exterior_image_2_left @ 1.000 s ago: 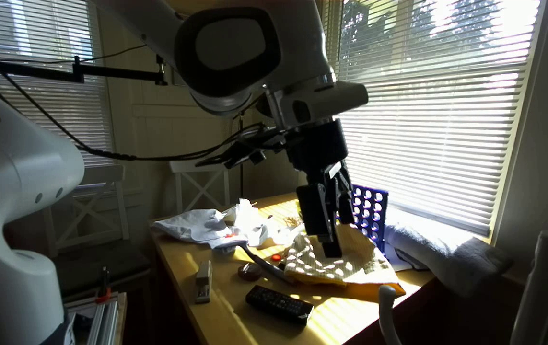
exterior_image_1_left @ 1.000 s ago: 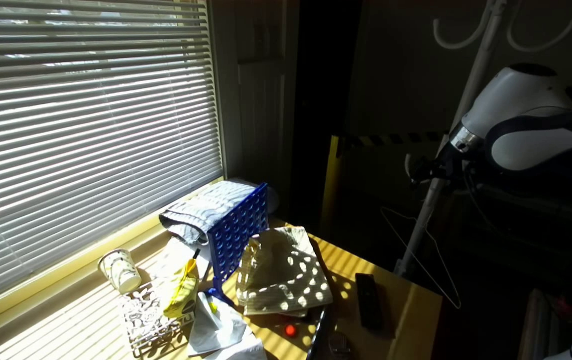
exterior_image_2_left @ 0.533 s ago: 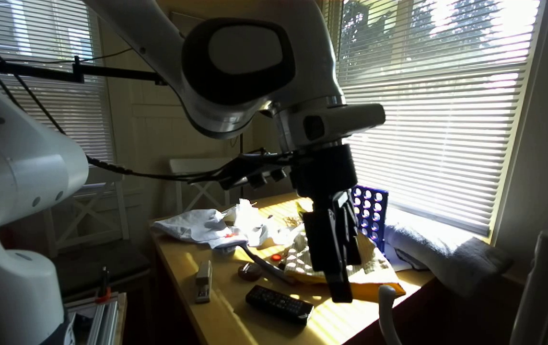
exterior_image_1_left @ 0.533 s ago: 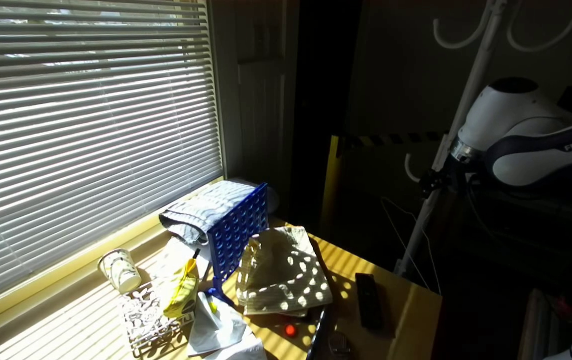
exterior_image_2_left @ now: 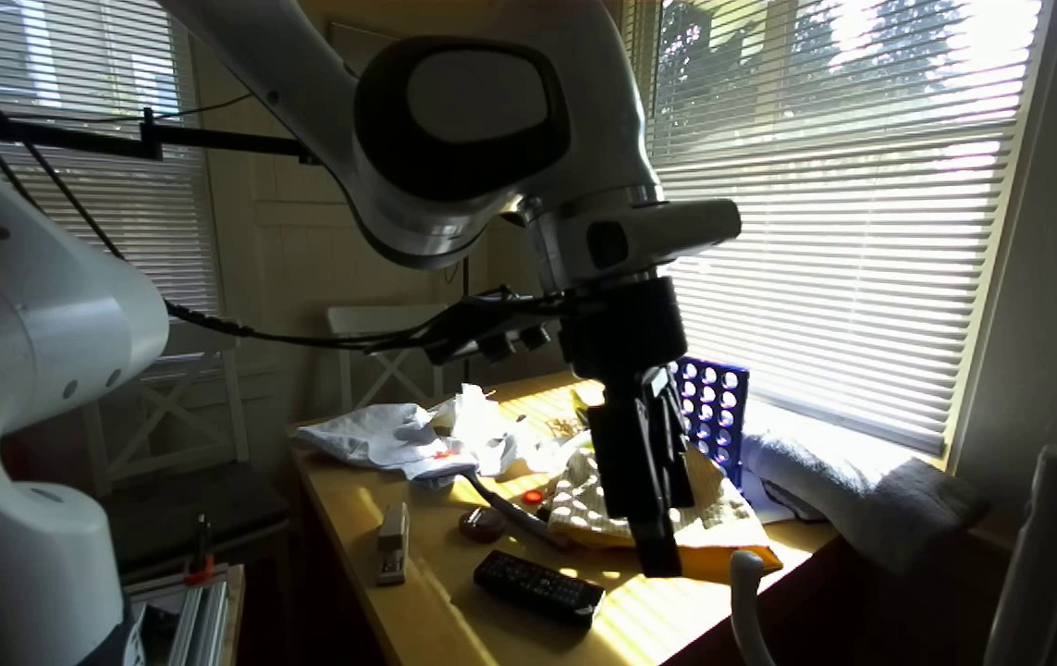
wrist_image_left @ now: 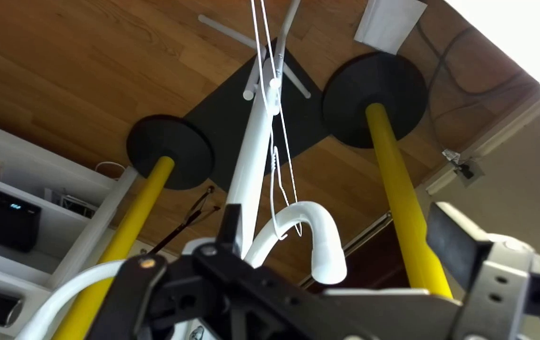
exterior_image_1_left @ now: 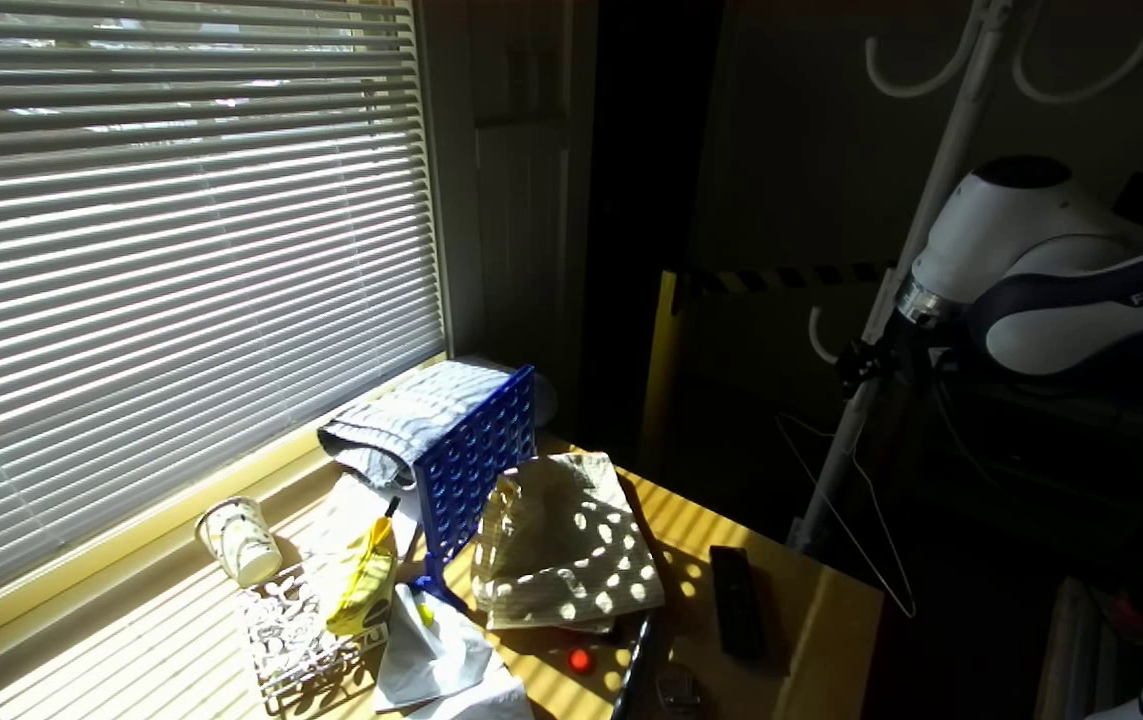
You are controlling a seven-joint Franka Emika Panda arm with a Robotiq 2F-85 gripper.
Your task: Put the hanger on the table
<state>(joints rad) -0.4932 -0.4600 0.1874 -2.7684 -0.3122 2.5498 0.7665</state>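
A thin white wire hanger (wrist_image_left: pixel 272 200) hangs by its own hook over a curved white hook (wrist_image_left: pixel 329 264) of the coat rack in the wrist view. Its wire body (exterior_image_1_left: pixel 872 490) also shows in an exterior view beside the rack's pole, but is hidden in the exterior view facing the arm. My gripper (wrist_image_left: pixel 336 236) is open, its fingers wide apart on either side of the rack hook, touching no hanger wire that I can see. It also shows in both exterior views (exterior_image_1_left: pixel 856 365) (exterior_image_2_left: pixel 667 532). The tan wooden table (exterior_image_1_left: pixel 821 620) is below, lit by striped sunlight.
The rack's white pole (wrist_image_left: pixel 253 160) stands close to the fingers. Yellow posts (wrist_image_left: pixel 404 189) stand on both sides. On the table lie a remote (exterior_image_1_left: pixel 736 605), a folded cloth (exterior_image_1_left: pixel 571 550), a stapler (exterior_image_2_left: pixel 392 546) and a blue board (exterior_image_1_left: pixel 481 470).
My gripper moved down over the first half second, then almost stopped. The hanger has swung: its lower corner moved left, then back right in an exterior view.
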